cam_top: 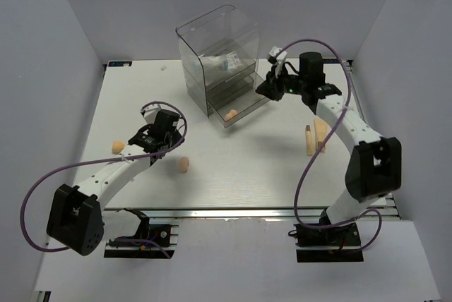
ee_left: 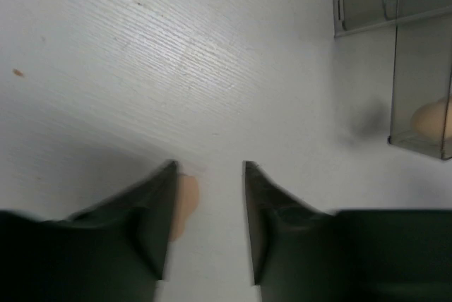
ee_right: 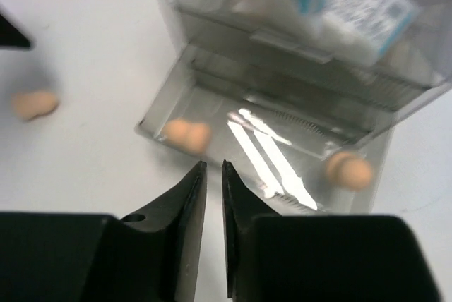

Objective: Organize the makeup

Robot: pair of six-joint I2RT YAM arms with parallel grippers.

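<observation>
Peach sponge (ee_left: 188, 200) half hidden behind the left tool (ee_left: 209, 171), second sponge (ee_left: 432, 120) cut off at the edge (sachet (ee_right: 364, 9) print blurred)

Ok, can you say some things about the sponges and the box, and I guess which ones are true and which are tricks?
1. A peach sponge lies in the pulled-out drawer. True.
2. The beige stick and the tube lie on the table. True.
3. The sachets lie on the table too. False: they sit inside the clear box.
4. The left gripper is squeezing a sponge. False: it is open, and another sponge lies beside one finger.
</observation>
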